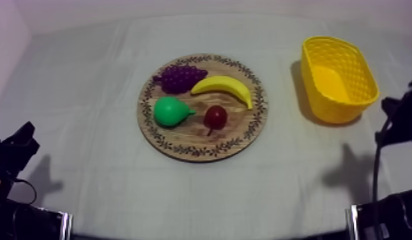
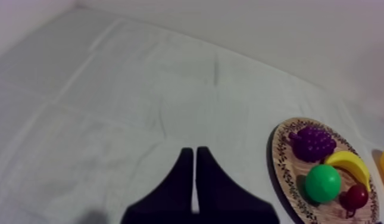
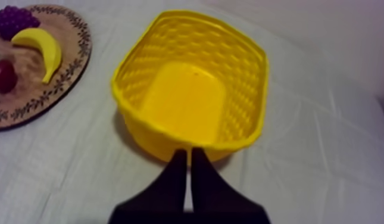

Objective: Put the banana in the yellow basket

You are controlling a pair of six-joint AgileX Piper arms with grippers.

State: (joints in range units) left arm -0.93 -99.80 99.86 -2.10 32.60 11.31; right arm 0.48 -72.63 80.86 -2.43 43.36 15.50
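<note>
The banana (image 1: 225, 87) is looking light, hard, probably slippery; grab its middle. The left gripper (image 2: 194, 151) and right gripper (image 3: 189, 152) are sitting shut.

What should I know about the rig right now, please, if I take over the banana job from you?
The left gripper: jaws shut on nothing, over the cloth beside the wooden board.
The right gripper: jaws shut on nothing, just short of the yellow basket.
The banana lies on the board with the grapes, pear and small red fruit; the basket is empty.
Done: nothing. Left: grasp, carry, drop in basket.
</note>
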